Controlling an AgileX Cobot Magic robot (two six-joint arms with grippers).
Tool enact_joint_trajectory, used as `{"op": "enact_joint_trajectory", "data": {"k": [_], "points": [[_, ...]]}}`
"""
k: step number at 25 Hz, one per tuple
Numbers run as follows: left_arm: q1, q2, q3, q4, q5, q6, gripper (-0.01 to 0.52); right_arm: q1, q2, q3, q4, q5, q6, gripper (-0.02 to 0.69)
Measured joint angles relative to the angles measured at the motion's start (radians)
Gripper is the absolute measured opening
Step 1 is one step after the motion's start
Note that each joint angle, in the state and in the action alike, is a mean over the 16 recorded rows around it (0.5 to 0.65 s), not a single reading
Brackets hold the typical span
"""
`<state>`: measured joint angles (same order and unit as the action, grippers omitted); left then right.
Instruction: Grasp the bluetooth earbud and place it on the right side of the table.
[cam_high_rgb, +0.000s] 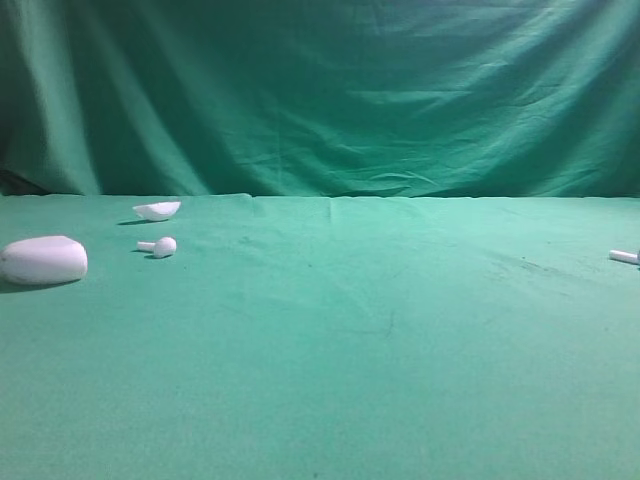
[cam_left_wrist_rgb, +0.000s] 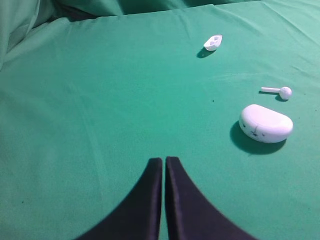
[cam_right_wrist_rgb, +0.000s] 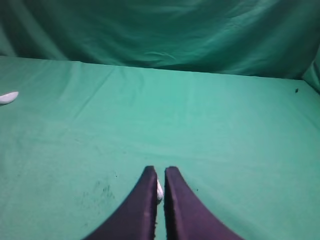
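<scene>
The bluetooth earbud shows as a small white bit seen between the two black fingers of my right gripper, beyond them, lying on the green table. In the exterior view only a short white stem shows at the right edge, at cloth level; the right gripper itself is outside that view. My left gripper is shut and empty, hovering over bare cloth on the left side, short of the white things there.
On the left lie a white pebble-shaped case, a second white earbud and a small white shell piece. A green curtain hangs behind the table.
</scene>
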<state>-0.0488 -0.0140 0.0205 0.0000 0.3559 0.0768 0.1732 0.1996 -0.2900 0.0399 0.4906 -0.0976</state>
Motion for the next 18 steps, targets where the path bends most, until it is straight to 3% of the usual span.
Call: {"op": "enact_joint_trajectory", "data": {"k": [6, 18], "points": [[0.0, 0.0, 0.0, 0.0, 0.0, 0.0, 0.0, -0.048, -0.127, 0.178, -0.005, -0.096, 0.004, 0.047], [0.0, 0.0, 0.0, 0.0, 0.0, 0.0, 0.0, -0.085, -0.208, 0.314, -0.005, -0.102, 0.034, 0.05]]}}
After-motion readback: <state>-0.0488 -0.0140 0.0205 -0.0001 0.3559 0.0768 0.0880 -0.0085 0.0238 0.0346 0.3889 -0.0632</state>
